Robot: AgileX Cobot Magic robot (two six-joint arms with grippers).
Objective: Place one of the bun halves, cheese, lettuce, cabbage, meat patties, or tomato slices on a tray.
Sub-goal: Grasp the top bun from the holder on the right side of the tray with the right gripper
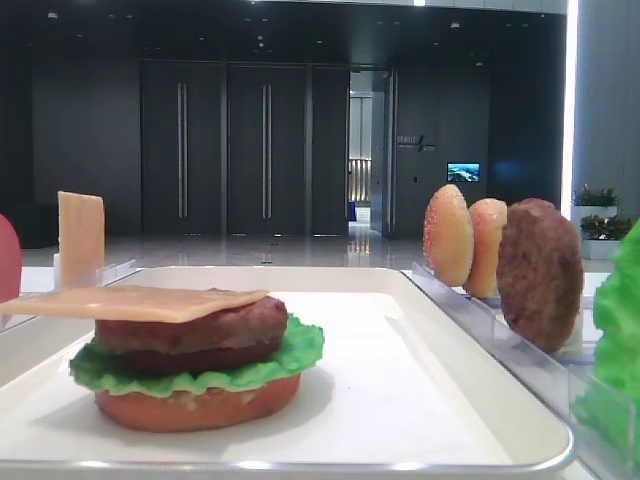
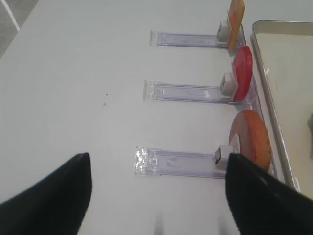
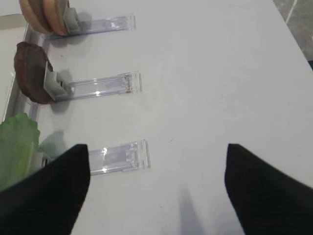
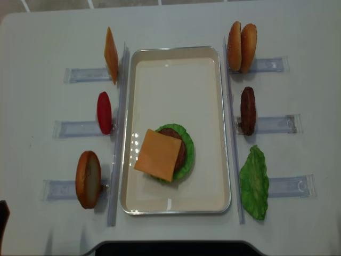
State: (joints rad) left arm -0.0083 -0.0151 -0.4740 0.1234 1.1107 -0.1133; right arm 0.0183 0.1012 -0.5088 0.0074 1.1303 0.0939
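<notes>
While both tools hang back near the front edge of the surface, the stack on the tray (image 4: 176, 56) lacks only a top.

Landmark: the tray, long axis running front to back.
Stack: on the tray's near half; bun bottom (image 1: 198, 403), lettuce (image 1: 300, 350), meat patty (image 1: 190, 330), cheese (image 4: 158, 155) on top.
Likely next piece: sesame bun top (image 4: 234, 46), upright on edge at the far right of the tray, flat faces left-right.
Nearer arm: the right, I judge.
Right tool (image 3: 156, 188): fingers apart, holding nothing; bun top lies ahead and to its left.
Left tool (image 2: 156, 193): fingers apart, holding nothing.
Count, bun pieces: two far right, one near left (image 4: 88, 178), one in the stack.
Count, patties: one stacked, one racked right (image 4: 248, 110).
Count, cheese: one stacked, one racked far left (image 4: 111, 55).
Count, tomato (image 4: 104, 112): one, left.
Count, lettuce: one stacked, one near right (image 4: 254, 183).
</notes>
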